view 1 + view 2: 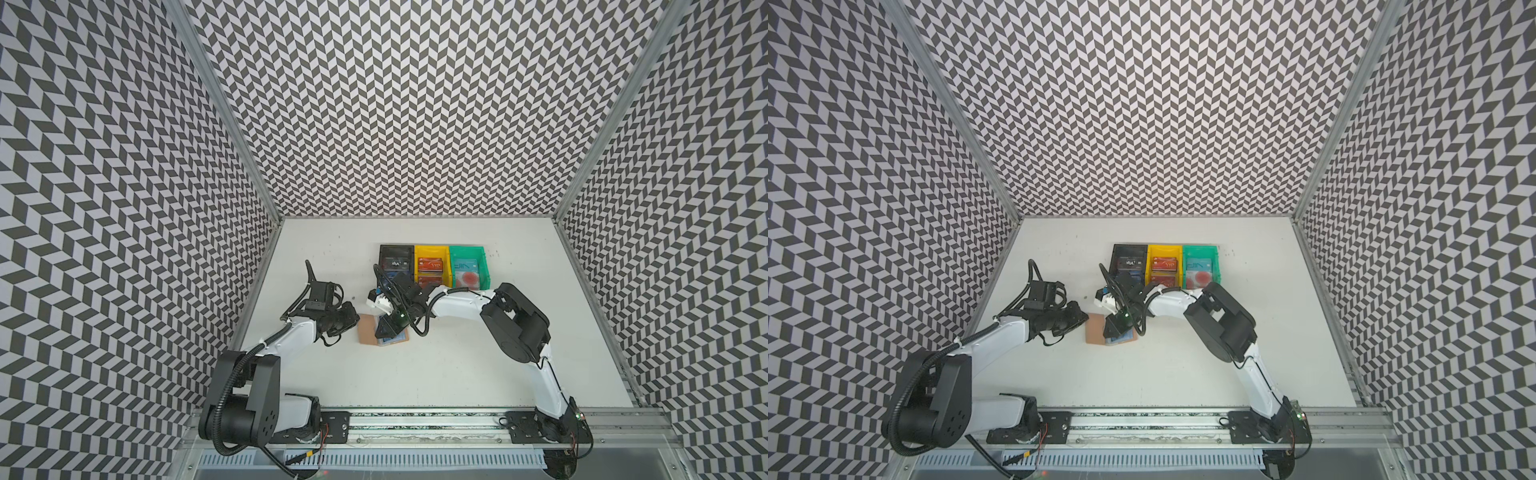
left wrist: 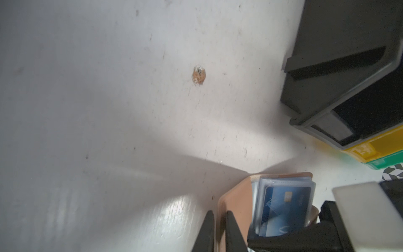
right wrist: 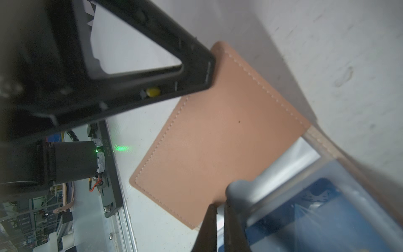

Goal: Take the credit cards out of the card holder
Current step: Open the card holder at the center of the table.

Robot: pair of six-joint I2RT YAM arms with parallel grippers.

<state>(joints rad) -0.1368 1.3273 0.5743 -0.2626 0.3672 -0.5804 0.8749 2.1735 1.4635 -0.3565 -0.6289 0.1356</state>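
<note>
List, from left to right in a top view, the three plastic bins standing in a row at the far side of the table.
Black rectangular plastic bin → yellow rectangular plastic bin → green rectangular plastic bin.

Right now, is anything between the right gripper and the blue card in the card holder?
Yes. The blue card looks tucked inside a clear plastic sleeve of the card holder, so the right gripper meets plastic before card.

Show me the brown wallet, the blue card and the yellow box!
brown wallet (image 3: 218, 135): right wrist view, middle of its open cover.
blue card (image 2: 285, 209): left wrist view, its face inside a clear sleeve.
yellow box (image 1: 432, 249): a top view, its far wall.
</note>
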